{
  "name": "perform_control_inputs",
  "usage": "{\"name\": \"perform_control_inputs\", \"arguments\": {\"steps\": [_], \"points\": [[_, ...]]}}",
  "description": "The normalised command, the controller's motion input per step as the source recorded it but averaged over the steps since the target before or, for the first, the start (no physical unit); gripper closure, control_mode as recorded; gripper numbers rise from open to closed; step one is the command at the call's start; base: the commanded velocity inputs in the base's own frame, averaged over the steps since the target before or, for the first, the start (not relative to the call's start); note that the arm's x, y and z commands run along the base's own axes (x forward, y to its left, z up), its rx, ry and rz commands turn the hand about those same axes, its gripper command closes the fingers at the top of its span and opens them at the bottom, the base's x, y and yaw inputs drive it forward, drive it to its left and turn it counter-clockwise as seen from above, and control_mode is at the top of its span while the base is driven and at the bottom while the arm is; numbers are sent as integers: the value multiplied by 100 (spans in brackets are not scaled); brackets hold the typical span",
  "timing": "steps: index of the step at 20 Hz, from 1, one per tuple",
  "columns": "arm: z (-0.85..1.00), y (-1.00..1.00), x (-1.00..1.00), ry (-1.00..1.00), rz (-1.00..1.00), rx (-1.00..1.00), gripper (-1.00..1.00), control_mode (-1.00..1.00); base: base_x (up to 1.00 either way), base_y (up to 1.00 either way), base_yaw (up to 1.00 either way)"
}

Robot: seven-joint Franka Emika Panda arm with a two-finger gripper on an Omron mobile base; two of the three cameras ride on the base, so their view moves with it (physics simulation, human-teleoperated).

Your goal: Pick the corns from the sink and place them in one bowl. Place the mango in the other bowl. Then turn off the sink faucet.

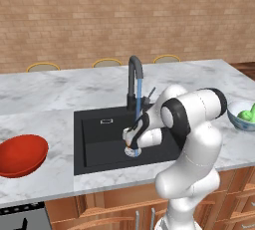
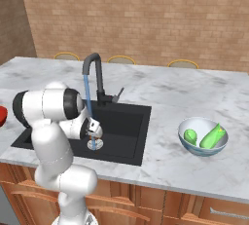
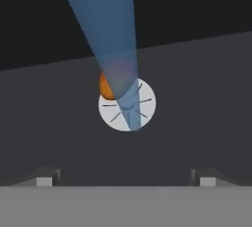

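Right base view has both corns [image 2: 209, 136] already in the pale bowl [image 2: 203, 147] near the counter's front right edge, so that part looks done. Mango [image 3: 105, 86] is left: small, orange, beside the sink [image 1: 99, 139] drain under the stream. Gripper [image 3: 126, 178] hangs spread and empty above it; the red bowl [image 1: 20, 155] is empty and the faucet [image 1: 134, 82] is running.

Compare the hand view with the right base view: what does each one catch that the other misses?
Hand view alone: a small orange-red mango beside the round silver drain, half behind the water, and the open tool aimed at it.

Right base view alone: two green corn cobs in the pale white-blue bowl, the dark gooseneck faucet and the marble counter.

Both: the black sink basin and the blue water stream running onto the drain.
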Motion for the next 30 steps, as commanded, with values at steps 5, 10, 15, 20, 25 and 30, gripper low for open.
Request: {"name": "perform_control_inputs", "arguments": {"steps": [5,10,15,20,25,30], "points": [[-26,4,40,0,0,0,-100,-100,0,0,0],[-31,9,41,0,0,0,-100,-100,0,0,0],[-31,16,38,0,0,0,-100,-100,0,0,0],[-32,21,40,0,0,0,-100,-100,0,0,0],[-25,3,32,0,0,0,-100,-100,0,0,0],[-20,-1,21,1,0,0,-100,-100,0,0,0]]}}
